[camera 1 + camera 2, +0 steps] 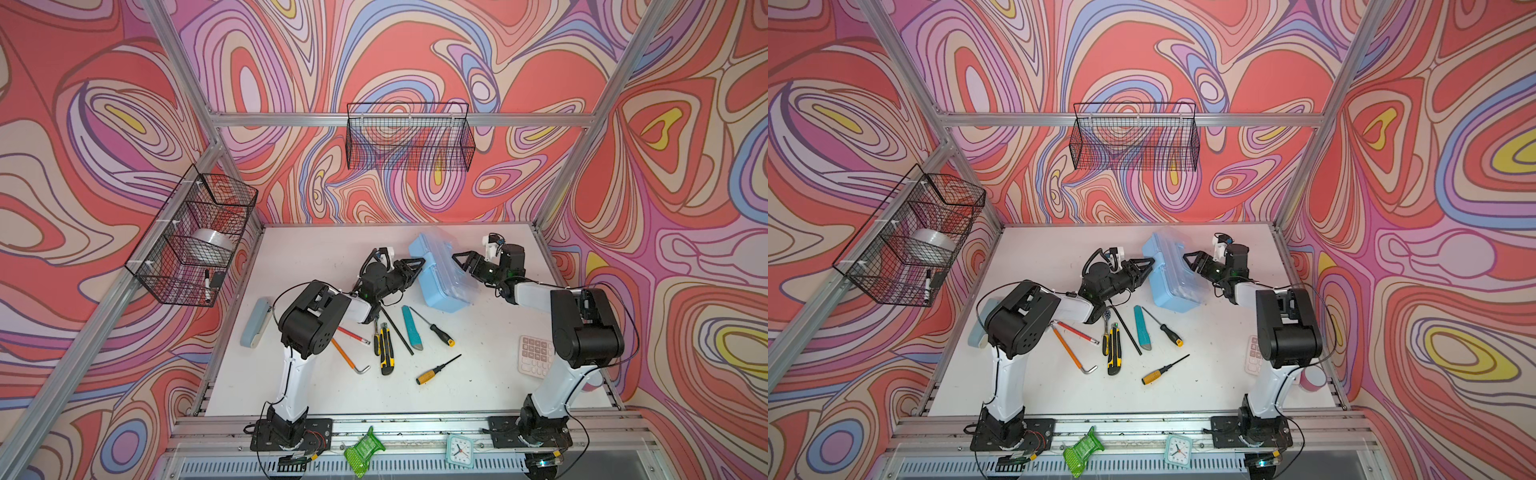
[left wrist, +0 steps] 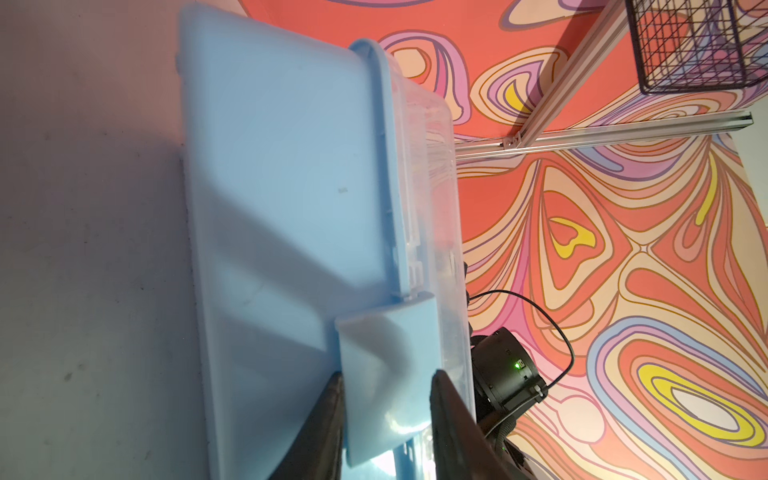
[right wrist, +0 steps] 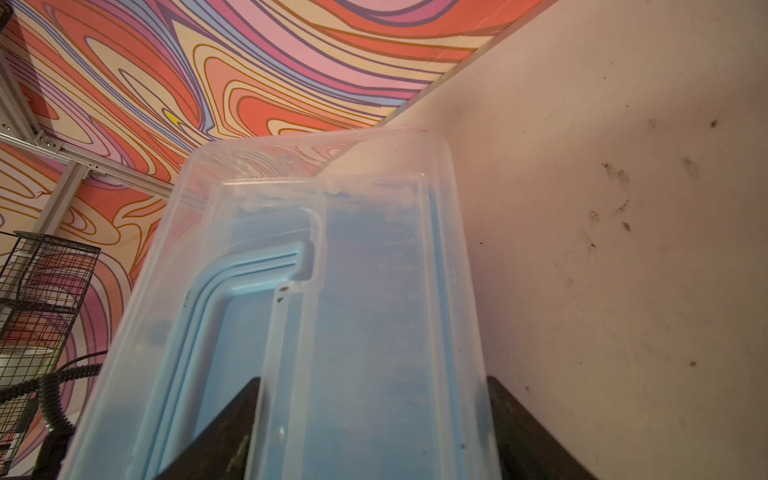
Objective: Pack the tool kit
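Left pincer (image 2: 386,419) stands at the long side wall of the box (image 1: 440,295), with its two fingers (image 2: 324,436) one on each side of the blue latch (image 2: 382,353). Both fingers are very close to the edges of the latch, but whether they already pinch it or only stand beside it, I cannot tell. Right pincer (image 3: 374,390) comes to the same box from the opposite side. It is spread wide, and the near part of the clear lid (image 3: 374,232) fills the space between its fingers. The blue handle (image 3: 232,274) shows at the lid, lying flat. The lid is down on the box.

The box sits on the white table (image 1: 316,257), in the far half, between the two pincers. Closer to the arm bases the tools lie loose on the table, all outside the box: a teal knife (image 1: 411,328), just beside it a screwdriver with black handle (image 1: 438,332), a black and yellow knife (image 1: 386,353), a second screwdriver with yellow handle (image 1: 436,370), an orange hex key (image 1: 345,353) and a thin red rod (image 1: 353,336) partly under the left arm. A grey-blue stapler (image 1: 255,322) lies near the left edge of the table, apart from the tools. A pink calculator (image 1: 534,353) lies on the right, partly hidden behind the right arm
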Controlling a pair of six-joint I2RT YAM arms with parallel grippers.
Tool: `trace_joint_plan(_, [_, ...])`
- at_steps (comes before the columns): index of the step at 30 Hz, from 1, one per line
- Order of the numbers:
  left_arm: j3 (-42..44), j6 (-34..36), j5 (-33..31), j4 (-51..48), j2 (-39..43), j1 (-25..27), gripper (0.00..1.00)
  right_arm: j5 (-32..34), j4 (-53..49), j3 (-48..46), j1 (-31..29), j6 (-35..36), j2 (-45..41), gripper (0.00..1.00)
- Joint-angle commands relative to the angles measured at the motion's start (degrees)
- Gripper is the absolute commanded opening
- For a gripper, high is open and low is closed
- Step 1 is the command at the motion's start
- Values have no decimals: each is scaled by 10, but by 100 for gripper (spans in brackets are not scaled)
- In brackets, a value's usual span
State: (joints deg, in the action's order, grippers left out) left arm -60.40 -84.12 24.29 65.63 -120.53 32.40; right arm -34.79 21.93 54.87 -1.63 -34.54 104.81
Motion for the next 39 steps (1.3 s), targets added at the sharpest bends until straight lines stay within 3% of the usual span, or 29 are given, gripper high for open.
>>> trace_joint_plan(1, [-15, -5, 27, 123, 2, 19, 32, 8, -146, -27, -24, 46, 48, 62])
trace_joint_plan(39, [-36, 9, 30, 127, 50, 16, 32, 9, -154, -28, -11, 49, 45, 56])
